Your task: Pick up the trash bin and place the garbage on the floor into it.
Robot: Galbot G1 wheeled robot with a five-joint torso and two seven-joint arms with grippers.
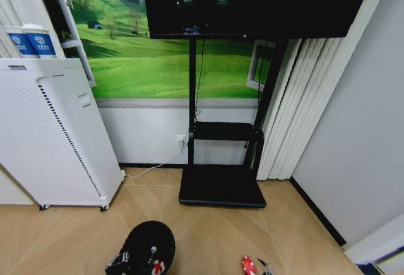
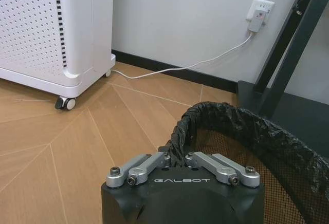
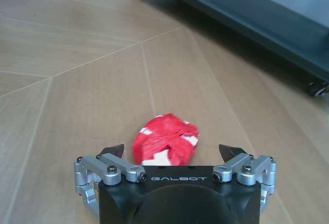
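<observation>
The trash bin [image 1: 149, 240], a black round basket with a black liner, hangs low at the bottom of the head view. My left gripper [image 2: 177, 157] is shut on the near rim of the trash bin [image 2: 241, 124]. Inside the bin lies some red-and-white garbage [image 1: 155, 265]. A crumpled red-and-white wrapper [image 3: 165, 143] lies on the wooden floor, seen in the head view as a wrapper [image 1: 249, 265] to the right of the bin. My right gripper [image 3: 172, 151] is open just above the floor, with one fingertip on each side of the wrapper and apart from it.
A tall white perforated appliance [image 1: 50, 130] on casters stands at the left. The black TV stand's base [image 1: 222, 185] lies ahead, and a white cable [image 2: 175, 69] runs along the floor to a wall socket [image 2: 258, 13]. Curtains and a wall close off the right.
</observation>
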